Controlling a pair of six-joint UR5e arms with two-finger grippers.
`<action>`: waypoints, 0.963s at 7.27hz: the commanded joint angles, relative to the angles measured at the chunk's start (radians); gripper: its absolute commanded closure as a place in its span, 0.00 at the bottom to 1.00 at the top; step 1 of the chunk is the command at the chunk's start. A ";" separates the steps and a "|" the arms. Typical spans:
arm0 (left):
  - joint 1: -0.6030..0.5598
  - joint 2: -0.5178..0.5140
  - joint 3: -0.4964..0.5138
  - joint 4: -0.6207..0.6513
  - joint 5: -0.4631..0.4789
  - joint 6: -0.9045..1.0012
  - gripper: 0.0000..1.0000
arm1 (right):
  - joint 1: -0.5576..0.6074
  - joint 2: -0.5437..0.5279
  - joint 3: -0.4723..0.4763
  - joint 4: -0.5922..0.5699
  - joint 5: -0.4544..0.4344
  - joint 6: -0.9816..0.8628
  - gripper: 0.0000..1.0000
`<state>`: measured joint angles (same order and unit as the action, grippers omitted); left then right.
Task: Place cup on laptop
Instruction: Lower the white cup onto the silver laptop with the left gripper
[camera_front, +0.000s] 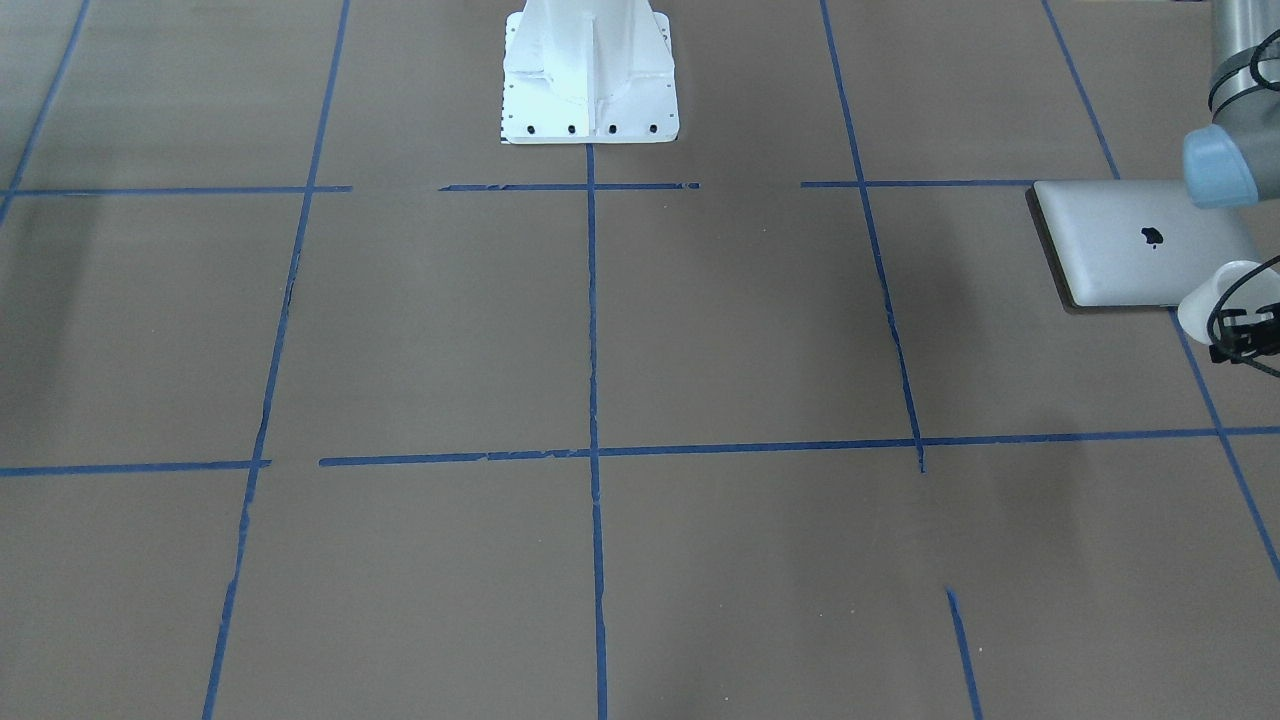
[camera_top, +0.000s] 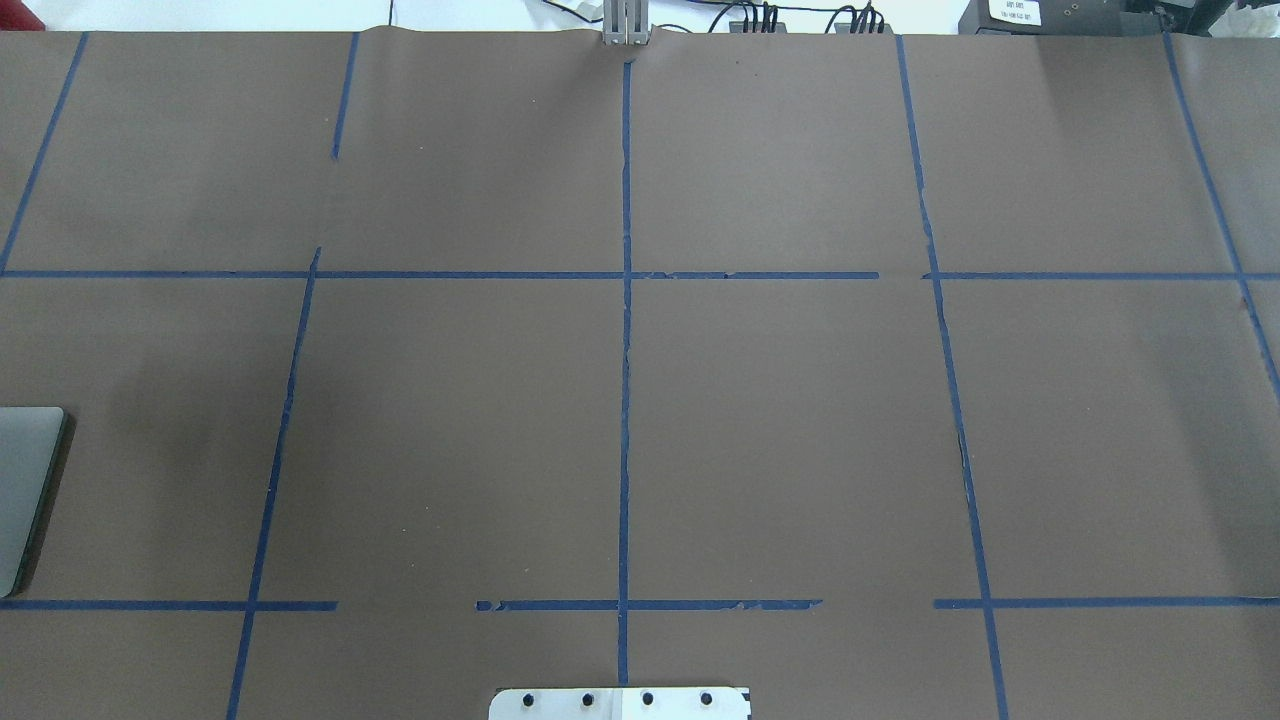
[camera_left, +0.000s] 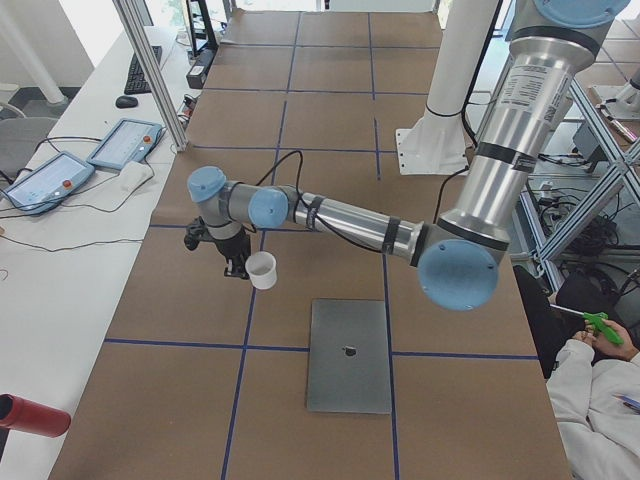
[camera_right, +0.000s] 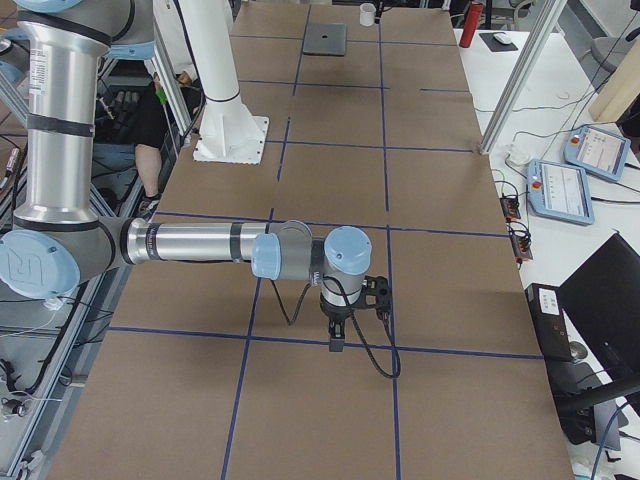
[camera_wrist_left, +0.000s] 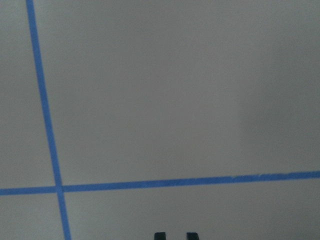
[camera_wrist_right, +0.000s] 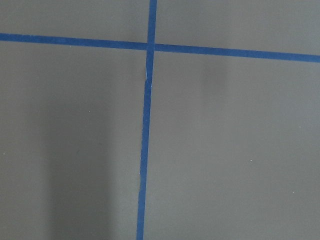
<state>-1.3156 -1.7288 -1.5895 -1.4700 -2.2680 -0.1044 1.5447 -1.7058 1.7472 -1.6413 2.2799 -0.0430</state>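
The silver-grey laptop (camera_front: 1120, 240) lies shut and flat at my left end of the table; it also shows in the overhead view (camera_top: 25, 480) and the exterior left view (camera_left: 348, 355). The small white cup (camera_front: 1210, 298) hangs in the air at the tip of my left gripper (camera_front: 1242, 338), above the brown table beside the laptop's operator-side corner. In the exterior left view the cup (camera_left: 262, 270) touches the left gripper (camera_left: 238, 266). The left wrist view shows only two close-set fingertips (camera_wrist_left: 160, 235), not the cup. My right gripper (camera_right: 335, 340) points down over the table's other end; I cannot tell whether it is open or shut.
The white robot base (camera_front: 590, 90) stands at the table's robot-side edge. Blue tape lines (camera_top: 625, 400) grid the brown top. A red cylinder (camera_left: 30, 415) and teach pendants (camera_left: 125, 143) lie on the side bench. A seated person (camera_left: 595, 400) is behind the robot.
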 joint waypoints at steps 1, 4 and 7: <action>-0.005 0.231 -0.088 -0.112 -0.024 0.028 1.00 | 0.000 0.000 0.000 0.000 0.001 0.000 0.00; -0.004 0.347 -0.060 -0.316 -0.068 -0.105 1.00 | 0.000 0.000 0.000 0.000 0.001 0.000 0.00; 0.009 0.371 0.112 -0.620 -0.061 -0.210 1.00 | 0.000 0.000 0.000 0.000 0.001 0.000 0.00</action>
<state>-1.3117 -1.3617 -1.5438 -1.9717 -2.3297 -0.2749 1.5447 -1.7058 1.7472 -1.6413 2.2810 -0.0430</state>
